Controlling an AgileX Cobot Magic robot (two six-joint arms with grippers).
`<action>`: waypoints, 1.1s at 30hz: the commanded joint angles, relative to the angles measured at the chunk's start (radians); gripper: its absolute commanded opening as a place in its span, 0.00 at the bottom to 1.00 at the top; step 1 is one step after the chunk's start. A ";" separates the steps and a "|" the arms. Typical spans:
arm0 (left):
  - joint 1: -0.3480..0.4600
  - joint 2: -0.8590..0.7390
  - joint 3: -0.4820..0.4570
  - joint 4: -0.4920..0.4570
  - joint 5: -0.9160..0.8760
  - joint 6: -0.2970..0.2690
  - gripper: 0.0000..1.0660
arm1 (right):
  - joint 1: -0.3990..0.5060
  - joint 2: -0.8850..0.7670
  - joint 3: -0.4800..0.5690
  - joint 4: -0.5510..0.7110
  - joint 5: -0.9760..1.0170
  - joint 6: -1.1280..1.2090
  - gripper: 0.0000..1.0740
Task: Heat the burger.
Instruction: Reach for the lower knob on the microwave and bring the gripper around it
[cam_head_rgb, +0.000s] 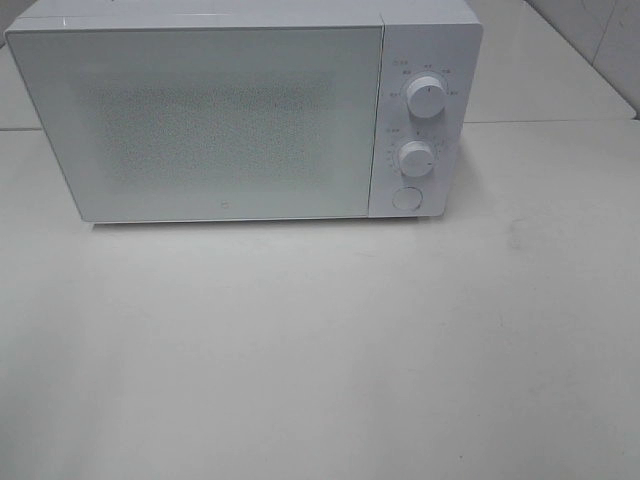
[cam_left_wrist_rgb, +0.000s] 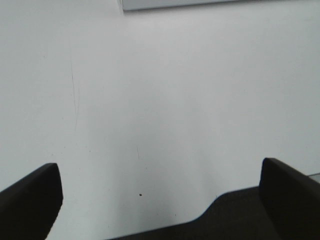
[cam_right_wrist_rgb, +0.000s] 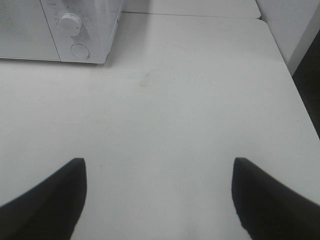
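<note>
The boxy white microwave oven (cam_head_rgb: 200, 120) sits on the pale tabletop (cam_head_rgb: 320, 380) with its speckled glass door (cam_head_rgb: 210, 125) closed. The burger is nowhere in sight. It may be inside, but the door is too frosted for me to tell, so loading could be done or not. The left gripper (cam_left_wrist_rgb: 160, 172) and right gripper (cam_right_wrist_rgb: 160, 165) hang over bare table, jaws spread wide, holding nothing.

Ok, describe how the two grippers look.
Only fingers show. The left gripper has two matte black fingers with blunt, angled tips; the right gripper has the same, tips more rounded. No cables, markings or arms are visible.
</note>
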 joint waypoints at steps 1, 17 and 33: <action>0.002 -0.143 0.005 -0.005 -0.001 -0.006 0.95 | -0.005 -0.026 0.001 -0.001 -0.005 -0.008 0.71; 0.002 -0.367 0.006 -0.006 -0.001 -0.006 0.95 | -0.005 -0.026 0.001 -0.001 -0.005 -0.008 0.71; 0.080 -0.367 0.006 -0.006 -0.001 -0.006 0.95 | -0.005 -0.026 0.001 -0.001 -0.005 -0.008 0.71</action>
